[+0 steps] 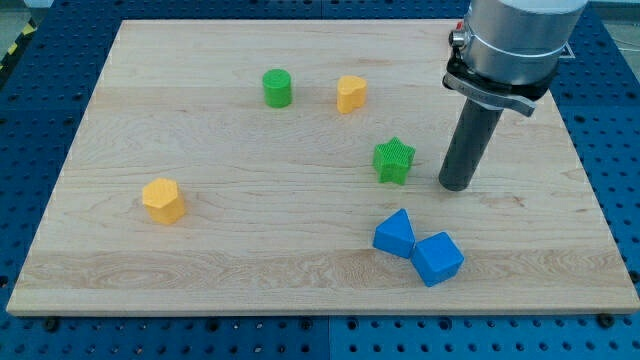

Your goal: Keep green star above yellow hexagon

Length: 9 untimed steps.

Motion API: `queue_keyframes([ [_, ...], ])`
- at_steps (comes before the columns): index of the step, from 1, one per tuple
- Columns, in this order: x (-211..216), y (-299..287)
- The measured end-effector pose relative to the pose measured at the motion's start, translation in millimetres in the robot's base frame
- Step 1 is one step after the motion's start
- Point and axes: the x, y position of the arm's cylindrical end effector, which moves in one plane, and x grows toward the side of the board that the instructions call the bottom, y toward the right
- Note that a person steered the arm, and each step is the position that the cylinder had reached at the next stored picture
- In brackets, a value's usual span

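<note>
The green star (394,160) lies on the wooden board, right of centre. The yellow hexagon (163,200) lies at the view's left, lower than the star and far from it. My tip (457,185) rests on the board just to the right of the green star, with a small gap between them. The rod rises from it to the arm's grey body at the view's top right.
A green cylinder (277,88) and a yellow block (351,94) lie near the view's top centre. Two blue blocks (395,234) (437,258) lie touching below the star. The wooden board (200,280) sits on a blue perforated table.
</note>
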Motion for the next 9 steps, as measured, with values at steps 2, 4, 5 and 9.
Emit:
queue_keyframes([
  [2, 9, -17],
  [4, 2, -37],
  [5, -11, -29],
  [9, -34, -128],
])
